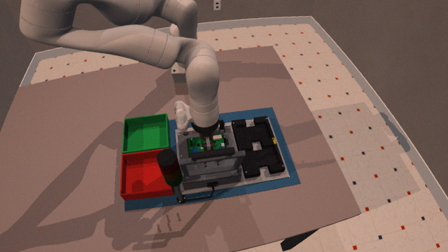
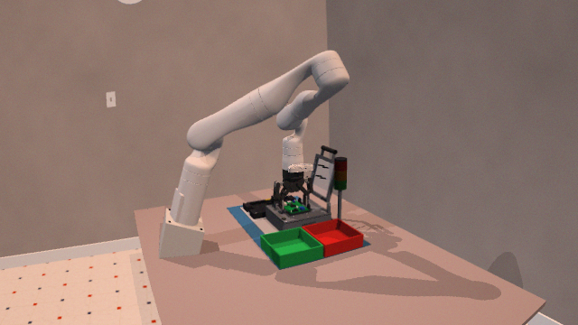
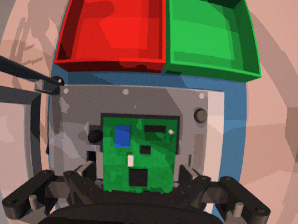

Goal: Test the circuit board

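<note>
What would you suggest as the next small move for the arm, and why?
I would probably raise the hand straight up, away from the circuit board. Its fingers are wide open on either side of the board, which lies component side up in the tester, and the raised lid needs room to close.

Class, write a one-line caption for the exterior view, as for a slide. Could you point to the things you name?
The open gripper (image 2: 294, 203) straddles a green circuit board (image 2: 296, 208) on the tester (image 2: 289, 222), its lid (image 2: 323, 178) raised.
</note>
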`<control>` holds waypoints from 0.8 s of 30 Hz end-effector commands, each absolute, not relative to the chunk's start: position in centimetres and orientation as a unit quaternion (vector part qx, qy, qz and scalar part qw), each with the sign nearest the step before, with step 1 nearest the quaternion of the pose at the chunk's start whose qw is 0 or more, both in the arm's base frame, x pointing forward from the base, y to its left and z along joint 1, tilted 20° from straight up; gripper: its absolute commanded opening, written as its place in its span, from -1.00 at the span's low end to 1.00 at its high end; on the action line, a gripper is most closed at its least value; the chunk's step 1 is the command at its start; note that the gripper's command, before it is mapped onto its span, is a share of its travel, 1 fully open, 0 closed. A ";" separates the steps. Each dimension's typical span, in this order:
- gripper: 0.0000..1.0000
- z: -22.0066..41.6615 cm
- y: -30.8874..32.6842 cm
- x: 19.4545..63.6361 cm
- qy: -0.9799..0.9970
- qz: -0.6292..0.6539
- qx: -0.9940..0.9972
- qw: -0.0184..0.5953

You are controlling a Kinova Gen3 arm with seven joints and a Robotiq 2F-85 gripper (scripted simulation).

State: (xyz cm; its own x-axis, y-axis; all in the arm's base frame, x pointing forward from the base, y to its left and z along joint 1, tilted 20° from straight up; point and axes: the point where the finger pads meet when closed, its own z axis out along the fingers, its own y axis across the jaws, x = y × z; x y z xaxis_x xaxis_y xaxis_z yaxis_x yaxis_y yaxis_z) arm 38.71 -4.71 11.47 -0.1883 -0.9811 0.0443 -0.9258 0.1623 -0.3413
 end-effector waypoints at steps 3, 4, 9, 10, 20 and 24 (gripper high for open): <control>1.00 11.5 -4.7 38.7 0.756 -0.148 -0.630 0.094; 1.00 11.6 -4.7 38.7 0.756 -0.148 -0.630 0.094; 1.00 11.6 -4.7 38.7 0.756 -0.148 -0.630 0.094; 1.00 11.6 -4.7 38.7 0.756 -0.148 -0.630 0.094; 1.00 12.0 -4.7 38.6 0.756 -0.148 -0.630 0.094; 1.00 12.2 -4.6 38.5 0.756 -0.148 -0.630 0.094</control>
